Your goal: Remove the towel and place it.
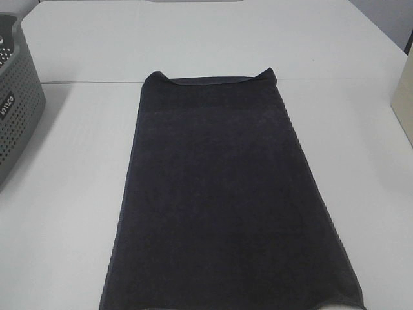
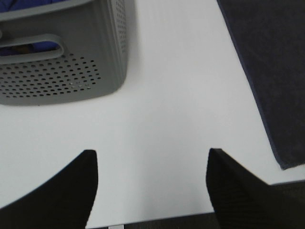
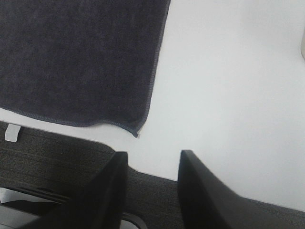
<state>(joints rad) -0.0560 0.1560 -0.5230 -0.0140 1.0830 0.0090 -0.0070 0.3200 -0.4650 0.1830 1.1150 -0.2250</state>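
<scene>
The towel point(image 1: 226, 194) is a dark charcoal cloth lying flat down the middle of the white table point(image 1: 71, 194), its far corners slightly curled and its near end reaching the front edge. Neither gripper shows in the exterior high view. In the left wrist view my left gripper point(image 2: 151, 164) stands open over bare table near the front edge, with the towel's point(image 2: 271, 71) near left corner off to one side. In the right wrist view my right gripper point(image 3: 152, 160) is open and empty over the table's front edge, just beside the towel's point(image 3: 81, 57) near right corner.
A grey perforated basket point(image 1: 16, 97) stands at the table's left edge, also seen close in the left wrist view as the basket point(image 2: 66, 67). A pale box-like object point(image 1: 404, 97) sits at the right edge. Dark floor point(image 3: 52, 148) lies beyond the table's front edge.
</scene>
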